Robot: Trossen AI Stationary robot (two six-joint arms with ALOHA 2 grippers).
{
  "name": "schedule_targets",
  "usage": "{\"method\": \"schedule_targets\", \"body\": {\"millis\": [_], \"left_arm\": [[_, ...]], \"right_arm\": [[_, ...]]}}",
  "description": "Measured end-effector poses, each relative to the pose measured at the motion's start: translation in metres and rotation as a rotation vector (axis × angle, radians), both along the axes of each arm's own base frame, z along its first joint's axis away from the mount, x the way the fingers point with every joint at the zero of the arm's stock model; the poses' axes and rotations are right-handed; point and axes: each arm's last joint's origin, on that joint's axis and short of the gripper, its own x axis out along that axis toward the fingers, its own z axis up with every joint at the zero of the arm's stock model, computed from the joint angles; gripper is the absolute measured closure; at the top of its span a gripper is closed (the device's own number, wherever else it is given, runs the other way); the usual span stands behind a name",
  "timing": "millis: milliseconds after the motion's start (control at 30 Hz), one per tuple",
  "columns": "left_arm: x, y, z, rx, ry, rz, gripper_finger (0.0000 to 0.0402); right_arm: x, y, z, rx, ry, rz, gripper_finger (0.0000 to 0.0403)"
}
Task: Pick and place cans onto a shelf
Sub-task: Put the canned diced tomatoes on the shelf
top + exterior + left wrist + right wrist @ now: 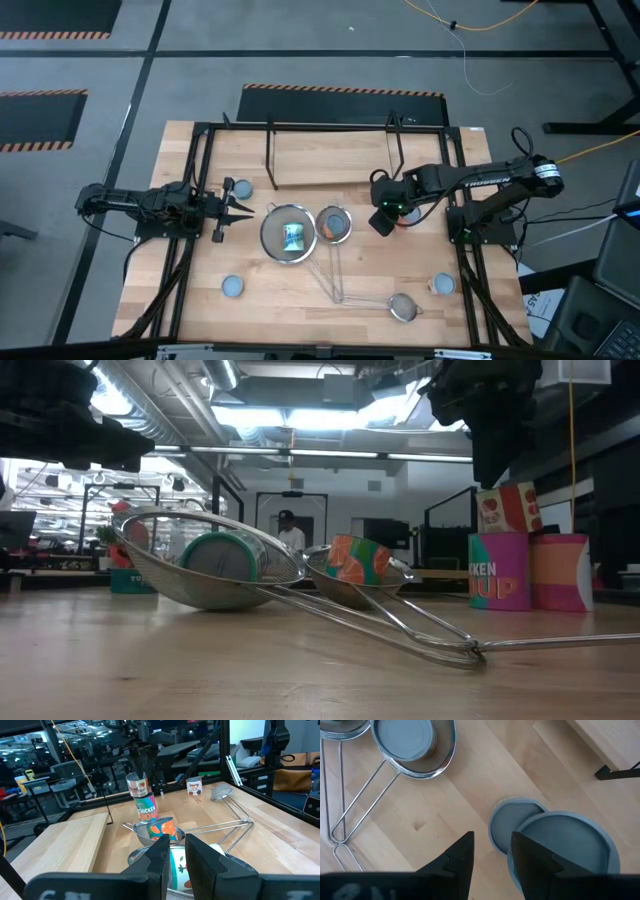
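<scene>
Eight cans show: one lying in the large strainer (288, 234), one upright in the middle strainer (334, 224), two stacked (502, 550) under the right gripper (386, 219), a third right beside them, and single cans by the left gripper (243, 187), front left (232, 287) and front right (443, 285). The lower stacked label reads "CHICKEN", perhaps "SOUP". A third, small strainer (403, 307) lies empty. The shelf (330, 150) holds nothing. The right gripper hangs over the stack, jaws apart, gripping nothing. The left gripper (240, 211) points at the large strainer, fingers narrowly parted, empty
</scene>
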Motion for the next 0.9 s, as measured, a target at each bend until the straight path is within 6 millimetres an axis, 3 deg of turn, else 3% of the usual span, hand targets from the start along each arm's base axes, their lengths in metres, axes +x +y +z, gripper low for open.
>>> {"method": "schedule_targets", "body": {"millis": [333, 633, 900], "left_arm": [[0.000, 0.000, 0.000, 0.000, 0.000, 0.000, 0.0347], [0.000, 0.000, 0.000, 0.000, 0.000, 0.000, 0.0347], [0.000, 0.000, 0.000, 0.000, 0.000, 0.000, 0.0347]], "right_arm": [[-0.001, -0.001, 0.000, -0.009, 0.013, 0.022, 0.0268], [0.001, -0.003, 0.025, -0.017, -0.021, 0.035, 0.0268], [-0.005, -0.005, 0.026, -0.087, 0.043, 0.009, 0.0268]]}}
